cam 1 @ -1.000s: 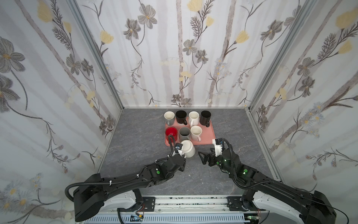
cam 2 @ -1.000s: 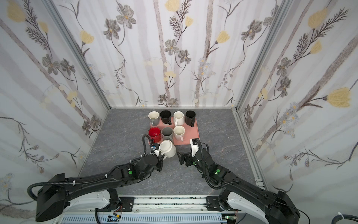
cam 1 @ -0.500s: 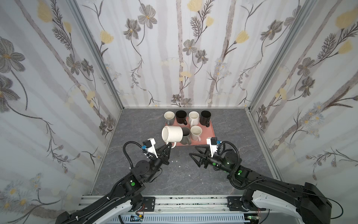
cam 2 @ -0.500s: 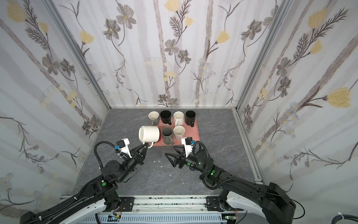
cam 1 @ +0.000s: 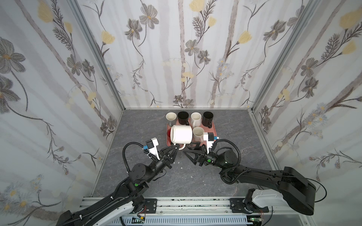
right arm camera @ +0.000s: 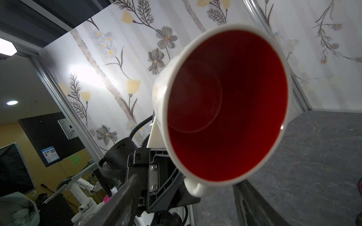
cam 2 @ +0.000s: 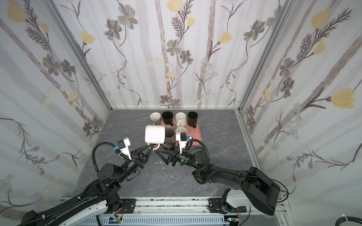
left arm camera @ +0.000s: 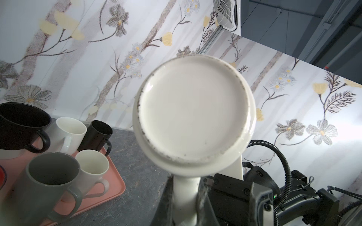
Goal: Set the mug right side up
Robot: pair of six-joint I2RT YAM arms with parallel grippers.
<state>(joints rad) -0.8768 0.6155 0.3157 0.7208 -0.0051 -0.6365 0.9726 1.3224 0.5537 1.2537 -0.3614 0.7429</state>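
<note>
The mug (cam 1: 181,134) (cam 2: 155,134) is white outside and red inside. It hangs in the air on its side, in front of the tray in both top views. My left gripper (cam 1: 176,146) (cam 2: 149,146) is shut on its handle (left arm camera: 186,191), which points down toward me. The left wrist view faces the mug's flat base (left arm camera: 193,111). The right wrist view looks into its red inside (right arm camera: 225,105). My right gripper (cam 1: 188,149) (cam 2: 162,149) stands open just right of the handle. Its fingers (right arm camera: 121,195) spread wide below the rim, touching nothing.
A pink tray (cam 1: 214,130) (cam 2: 198,131) behind the mug carries several upright mugs in black, white, cream and grey (left arm camera: 49,176); a red one (cam 1: 168,133) is partly hidden. Flowered walls close in the grey floor (cam 1: 141,133) on three sides.
My left gripper has raised the mug from the floor beside the tray and swung it onto its side in the air. My right gripper rose toward it and its jaws have narrowed.
</note>
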